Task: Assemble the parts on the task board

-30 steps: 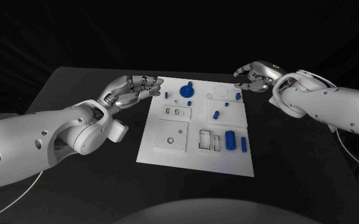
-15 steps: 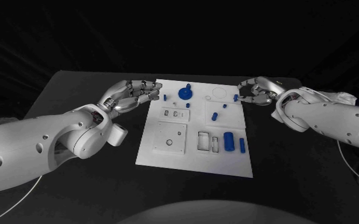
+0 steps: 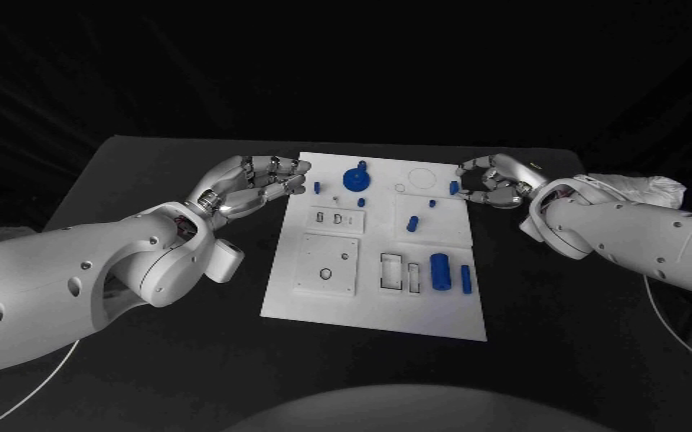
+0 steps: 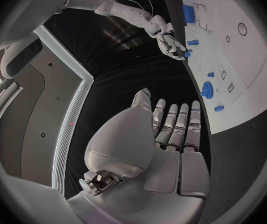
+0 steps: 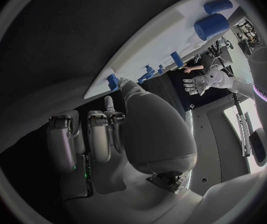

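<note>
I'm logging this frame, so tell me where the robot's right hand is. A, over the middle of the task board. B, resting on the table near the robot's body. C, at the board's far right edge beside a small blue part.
C: in the head view the right hand sits at the task board's far right edge, its fingertips next to a small blue part.

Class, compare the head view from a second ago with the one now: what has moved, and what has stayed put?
The right hand has come down and in to the task board's far right edge, its fingertips now at the small blue part there; whether it grips the part cannot be told. The left hand stays open beside the board's left edge, holding nothing. The board and the other parts have not moved.
</note>
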